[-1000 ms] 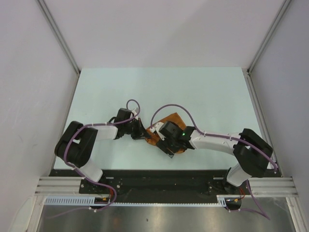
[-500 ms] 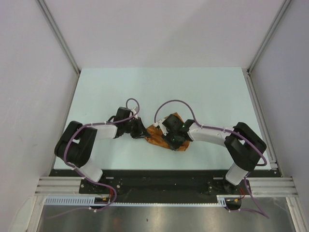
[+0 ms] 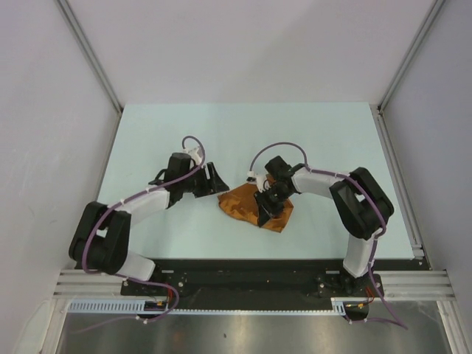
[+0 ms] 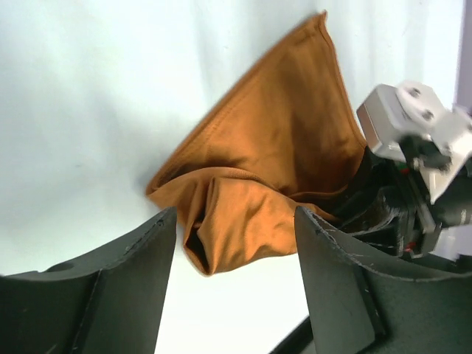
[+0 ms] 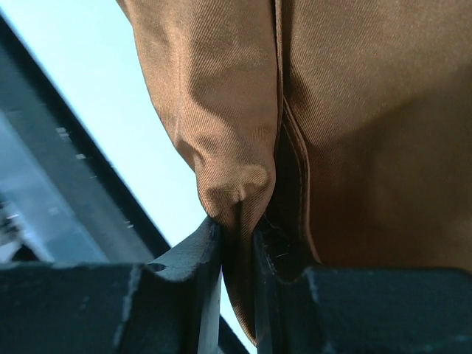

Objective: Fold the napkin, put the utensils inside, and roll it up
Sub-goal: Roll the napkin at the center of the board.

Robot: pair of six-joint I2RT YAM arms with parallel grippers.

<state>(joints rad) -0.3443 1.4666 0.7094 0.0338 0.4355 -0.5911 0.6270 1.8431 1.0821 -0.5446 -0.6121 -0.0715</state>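
The rust-orange napkin (image 3: 245,203) lies crumpled and partly folded on the pale table, near its front middle. My right gripper (image 3: 262,214) sits on top of it, shut on a pinched fold of the napkin (image 5: 236,184) that stands between the two fingers (image 5: 199,251). My left gripper (image 3: 219,181) is open just off the cloth's left corner. In the left wrist view its fingers (image 4: 140,265) stand wide apart, with the napkin (image 4: 273,162) lying ahead of them and nothing between them. The utensils are hidden.
The right arm's wrist (image 4: 417,140) rests against the napkin's right side in the left wrist view. A black rail (image 3: 243,267) runs along the table's near edge. White walls and aluminium posts (image 3: 90,55) enclose the table.
My left gripper has opened, let go of the napkin and pulled back a little to the left. My right gripper has closed on a fold of the cloth.
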